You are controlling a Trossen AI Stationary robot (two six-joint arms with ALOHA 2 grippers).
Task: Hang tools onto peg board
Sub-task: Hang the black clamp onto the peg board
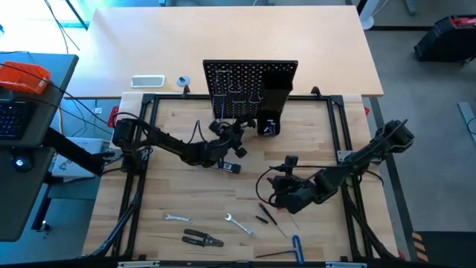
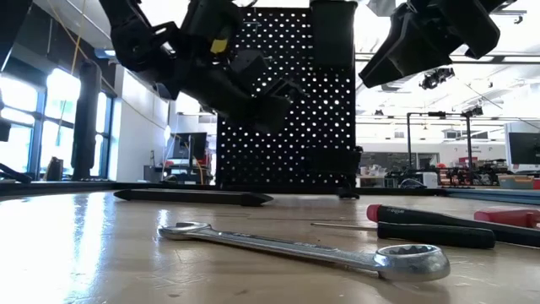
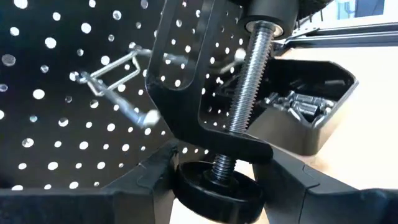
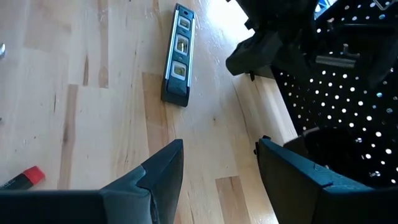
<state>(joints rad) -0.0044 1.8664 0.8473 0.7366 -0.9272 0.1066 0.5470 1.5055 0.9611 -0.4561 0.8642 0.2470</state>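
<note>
The black peg board [image 1: 249, 88] stands upright at the table's far edge, with thin metal hooks [image 3: 112, 70] and a black box holder [image 3: 308, 112] of small metal bits. My left gripper [image 3: 217, 182] is just in front of it, shut on a black C-clamp [image 3: 183, 87]. My right gripper [image 4: 217, 168] hovers open over bare table [image 4: 93, 93] at centre right, holding nothing. The dark level [image 1: 229, 167] lies flat between the arms. Two silver wrenches [image 1: 239, 225], pliers [image 1: 202, 238], a red-handled screwdriver [image 2: 430, 214] and a blue-handled hex key [image 1: 296, 249] lie near the front edge. My left gripper pinches the round black knob [image 3: 214, 191] at the outer end of the clamp's threaded screw, one finger [image 3: 146, 180] on each side of it. The fingers come nearly level from the table's left toward the peg board. The clamp stands out beyond the fingertips, lifted clear of the table, its frame close to the hooks.
A dark frame of rails [image 1: 149, 149] borders the work surface. Beyond the board a second table holds a small white box [image 1: 147, 80] and a tape roll [image 1: 182, 81]. Open wood lies between the level and the front tools.
</note>
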